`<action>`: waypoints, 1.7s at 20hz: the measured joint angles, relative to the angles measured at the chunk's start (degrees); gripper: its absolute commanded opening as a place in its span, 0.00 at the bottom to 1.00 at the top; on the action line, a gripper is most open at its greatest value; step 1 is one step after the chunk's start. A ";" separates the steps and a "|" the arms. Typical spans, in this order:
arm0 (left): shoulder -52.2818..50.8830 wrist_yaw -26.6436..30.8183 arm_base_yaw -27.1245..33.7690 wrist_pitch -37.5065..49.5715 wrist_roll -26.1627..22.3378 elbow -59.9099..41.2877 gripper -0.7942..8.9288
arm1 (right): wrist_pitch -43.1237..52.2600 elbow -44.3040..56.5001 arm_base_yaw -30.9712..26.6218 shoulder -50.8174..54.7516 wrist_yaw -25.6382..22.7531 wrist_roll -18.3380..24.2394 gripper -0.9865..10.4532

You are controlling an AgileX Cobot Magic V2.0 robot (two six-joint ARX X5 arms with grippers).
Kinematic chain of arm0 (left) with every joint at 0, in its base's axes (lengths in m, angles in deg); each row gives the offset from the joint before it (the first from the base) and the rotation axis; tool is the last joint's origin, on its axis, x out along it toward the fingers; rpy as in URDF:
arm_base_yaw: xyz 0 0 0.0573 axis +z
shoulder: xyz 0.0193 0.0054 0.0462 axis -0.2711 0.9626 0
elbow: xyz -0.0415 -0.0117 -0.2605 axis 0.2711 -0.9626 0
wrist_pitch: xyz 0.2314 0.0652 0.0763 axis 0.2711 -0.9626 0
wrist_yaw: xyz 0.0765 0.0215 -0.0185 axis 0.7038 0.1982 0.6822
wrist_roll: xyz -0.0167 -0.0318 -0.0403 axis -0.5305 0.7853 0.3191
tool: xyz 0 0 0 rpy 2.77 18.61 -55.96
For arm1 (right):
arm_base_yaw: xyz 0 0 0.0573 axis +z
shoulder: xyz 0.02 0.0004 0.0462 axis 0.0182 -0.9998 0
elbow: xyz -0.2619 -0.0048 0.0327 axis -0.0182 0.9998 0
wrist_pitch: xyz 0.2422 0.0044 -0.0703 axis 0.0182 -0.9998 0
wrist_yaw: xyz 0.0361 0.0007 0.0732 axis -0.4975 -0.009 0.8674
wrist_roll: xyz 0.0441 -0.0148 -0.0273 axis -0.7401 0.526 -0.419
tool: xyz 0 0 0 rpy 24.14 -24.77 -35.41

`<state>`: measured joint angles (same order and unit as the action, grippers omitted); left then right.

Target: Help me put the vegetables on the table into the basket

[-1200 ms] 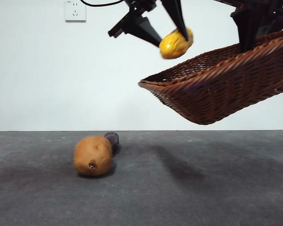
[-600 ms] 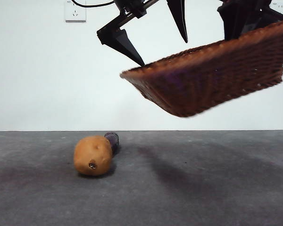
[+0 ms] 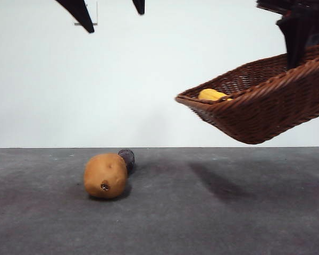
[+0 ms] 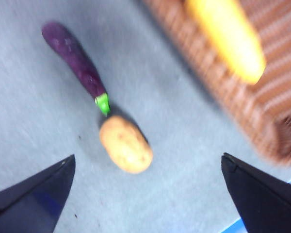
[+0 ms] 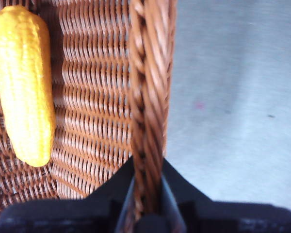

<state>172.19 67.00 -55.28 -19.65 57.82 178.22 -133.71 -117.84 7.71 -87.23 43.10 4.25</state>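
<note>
While the basket hangs tilted in the air at the right of the front view, well clear of the surface, its lower end points toward the middle of the scene and its higher end runs off the right edge. Right gripper: jaws closed on the braided rim, one jaw inside the basket wall and one outside, as the right wrist view shows plainly. In the front view the same arm shows as a dark mass at the top right, above the raised end.

Corn cob: lying loose on the woven floor of the basket, lengthwise along the weave, apart from the gripped rim. From the front only its yellow top shows over the low rim.

Left gripper: jaws spread wide, nothing between them, held high over the surface; in the front view only two black tips show at the top left.

Potato: resting on the surface, left of centre, well apart from the basket. Eggplant: lying on the surface just behind the potato, its green stem end toward the potato and almost touching it; from the front only a dark stub shows past the potato.

Left wrist picture is blurred; fine detail unreadable.
</note>
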 measured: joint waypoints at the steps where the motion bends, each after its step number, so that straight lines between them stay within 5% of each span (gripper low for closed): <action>1: 0.00 -0.02 0.00 0.81 0.02 -1.77 0.60 | -0.46 0.00 -1.07 0.00 0.00 0.48 0.07; 11: 0.15 -3.15 1.99 23.58 8.11 -29.55 0.60 | -2.36 0.02 -6.54 0.00 0.74 4.02 0.07; 24: 9.66 -6.03 5.90 32.44 9.97 -32.20 0.58 | -2.29 0.02 -6.54 0.00 1.53 4.24 0.07; 29: 11.50 -6.03 5.90 31.87 9.90 -32.22 0.29 | -2.03 0.02 -6.54 0.00 1.53 4.24 0.07; 31: 11.47 -5.51 5.90 31.91 9.49 -32.20 0.05 | -1.90 0.02 -6.54 0.00 1.53 4.24 0.07; 34: 11.39 -5.01 5.88 31.85 7.78 -32.20 0.07 | -1.90 0.02 -6.54 0.00 1.53 4.24 0.07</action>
<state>183.57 61.99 -49.40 12.20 65.60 146.03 -135.61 -117.82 1.18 -87.23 44.63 8.49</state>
